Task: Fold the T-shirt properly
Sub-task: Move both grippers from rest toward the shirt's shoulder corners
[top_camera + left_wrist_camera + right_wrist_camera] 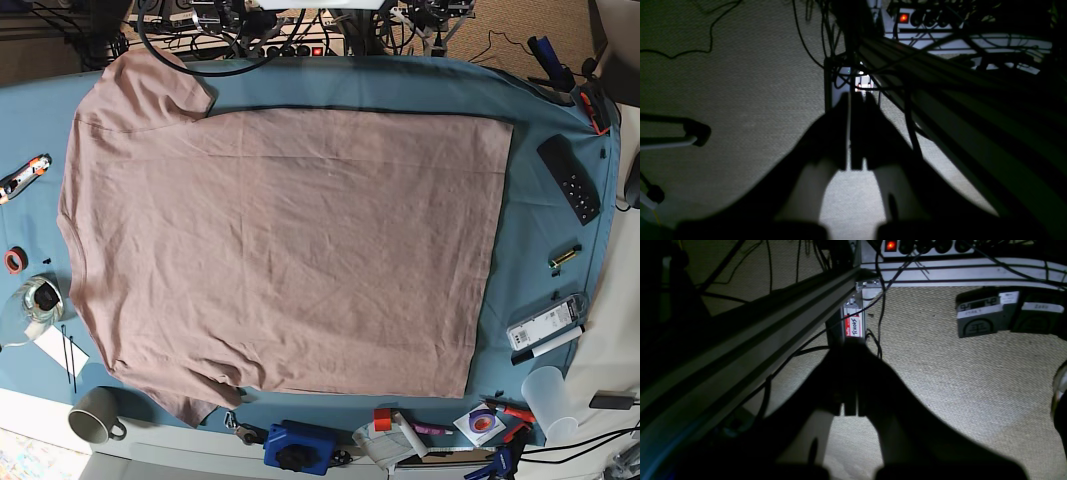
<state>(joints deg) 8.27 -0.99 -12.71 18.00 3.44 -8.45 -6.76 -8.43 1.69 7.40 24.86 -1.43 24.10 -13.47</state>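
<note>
Teal-covered bench carries one T-shirt, spread flat and unfolded, neck end toward the base view's left, hem toward its right, both sleeves out. Near edge clutter: one grey mug, one blue device, one clear cup. Right side: one black remote. Left edge: one tape roll. Both arms show in part at the top edge of the base view; both wrist cams look down at carpet below the bench, beside an aluminium frame rail. Left gripper: jaws together, nothing between them. Right gripper: jaws pressed closed, also empty. One power strip with a lit red switch sits far back on the floor, cables around it; two grey boxes lie on the carpet to the right. My read: fold not started, arms parked low. Next move likely needs both arms raised over the bench, jaws opened, then a pinch on a sleeve or side edge to bring it across the body. Wrinkles are light, so fabric should lift clean.
</note>
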